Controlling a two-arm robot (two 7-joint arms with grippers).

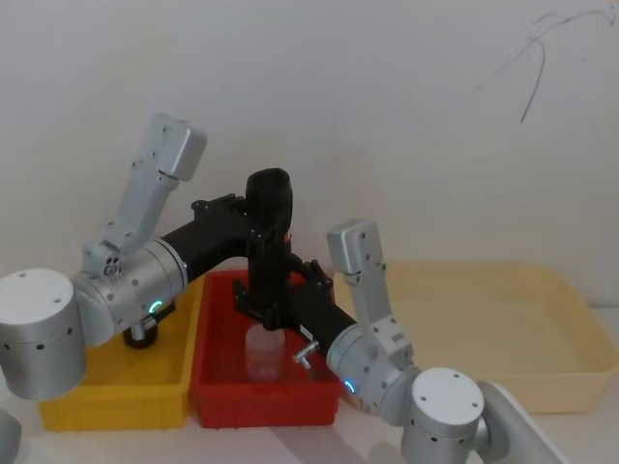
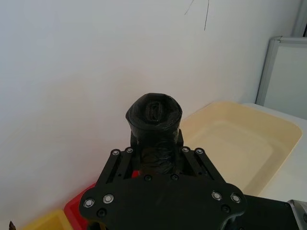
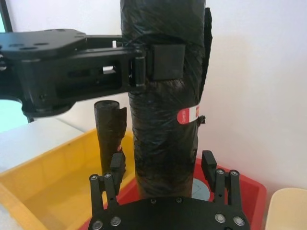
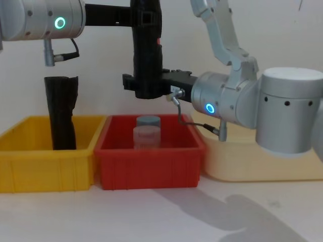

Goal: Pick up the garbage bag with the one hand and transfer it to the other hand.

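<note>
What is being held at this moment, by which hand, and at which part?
The left hand holds the garbage bag near its upper end. The right hand brackets its lower end, fingers open, not yet gripping.

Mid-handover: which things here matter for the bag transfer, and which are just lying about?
In the job: garbage bag, upright above the red bin; left gripper, shut on its upper part; right gripper, open around its lower end.

Lying about: second black roll standing in the yellow bin; clear jar with grey lid in the red bin; cream tray.
</note>
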